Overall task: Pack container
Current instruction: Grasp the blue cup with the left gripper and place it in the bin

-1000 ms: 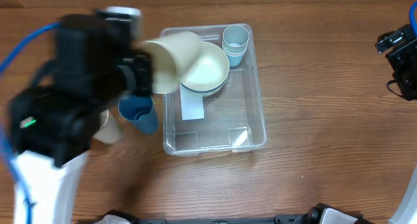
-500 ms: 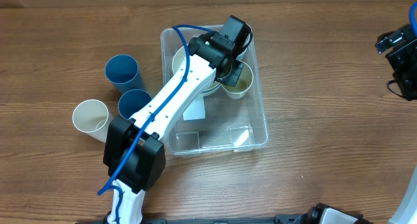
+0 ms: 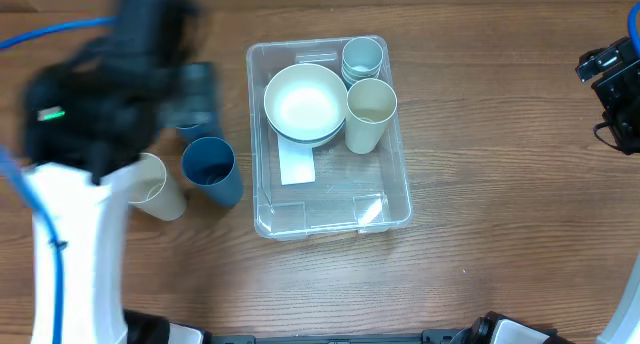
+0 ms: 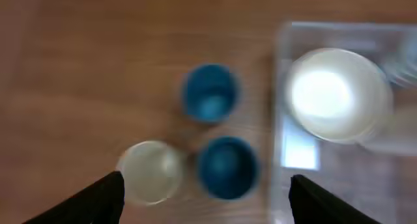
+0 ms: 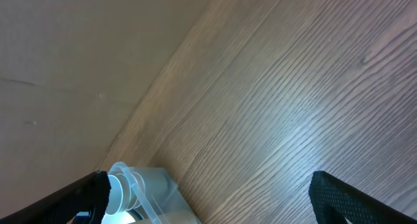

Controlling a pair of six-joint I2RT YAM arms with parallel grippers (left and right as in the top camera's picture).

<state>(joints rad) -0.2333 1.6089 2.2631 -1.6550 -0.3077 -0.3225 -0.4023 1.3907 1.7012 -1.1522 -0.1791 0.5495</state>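
We can read no text, number, brand or sign in any of the views. The only label (image 3: 296, 163) we see is a white one on the bottom of the container (image 3: 335, 202). From overhead it looks like a plain white rectangle, and any print on it is too small to tell. In the left wrist view it is blurred.
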